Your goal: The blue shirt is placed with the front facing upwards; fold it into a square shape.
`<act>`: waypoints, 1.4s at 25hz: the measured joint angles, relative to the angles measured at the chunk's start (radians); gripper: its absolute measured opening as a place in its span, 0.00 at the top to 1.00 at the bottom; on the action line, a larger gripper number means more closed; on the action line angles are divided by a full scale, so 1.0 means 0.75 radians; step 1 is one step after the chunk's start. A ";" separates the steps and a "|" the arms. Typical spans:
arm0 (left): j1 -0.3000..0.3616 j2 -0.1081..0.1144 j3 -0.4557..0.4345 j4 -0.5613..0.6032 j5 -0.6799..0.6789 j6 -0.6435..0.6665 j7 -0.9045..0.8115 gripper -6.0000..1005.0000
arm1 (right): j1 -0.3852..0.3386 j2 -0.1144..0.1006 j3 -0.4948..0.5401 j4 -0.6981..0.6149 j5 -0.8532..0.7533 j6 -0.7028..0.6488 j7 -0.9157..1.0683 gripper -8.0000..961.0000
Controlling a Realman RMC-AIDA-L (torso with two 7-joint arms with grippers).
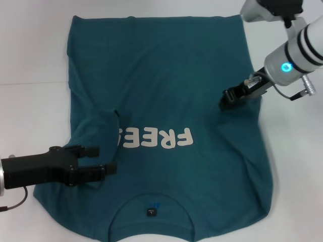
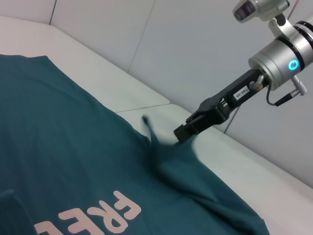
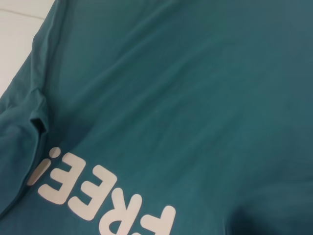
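Teal-blue cotton, the short-sleeved blue shirt [image 1: 166,101] lies front up on the white table [image 1: 30,55], collar nearest the robot, white "FREE!" lettering [image 1: 154,137] across the chest. The robot's-left sleeve is already turned inward over the body, covering part of the lettering; the right sleeve appears gathered inward too.

Judged step: bringing the sides in toward the centre line. To do it well, each fold edge should run straight from shoulder to hem, the cloth laid down without dragging the layer beneath, and wrinkles smoothed before release.

Right gripper [image 1: 227,102] sits at the shirt's right side, fingers closed on a raised peak of fabric, as the left wrist view shows [image 2: 182,133].

Left gripper [image 1: 103,159] hovers over the folded left sleeve, fingers parted wide, holding nothing.
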 joint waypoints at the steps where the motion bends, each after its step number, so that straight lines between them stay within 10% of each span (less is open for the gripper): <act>1: -0.001 0.001 0.000 0.000 0.000 0.000 0.000 0.16 | 0.004 0.006 -0.011 0.003 0.000 0.006 0.007 0.81; 5: -0.001 0.002 0.000 0.000 0.001 -0.001 0.000 0.16 | 0.011 0.012 -0.012 -0.005 0.013 0.010 0.040 0.80; 18: -0.003 0.002 0.000 -0.013 0.001 -0.002 0.000 0.16 | -0.169 -0.038 0.094 -0.038 0.100 -0.033 0.072 0.30; 35: -0.002 0.002 0.000 -0.014 0.001 0.001 0.000 0.16 | -0.318 -0.026 0.098 0.018 0.236 -0.027 0.047 0.31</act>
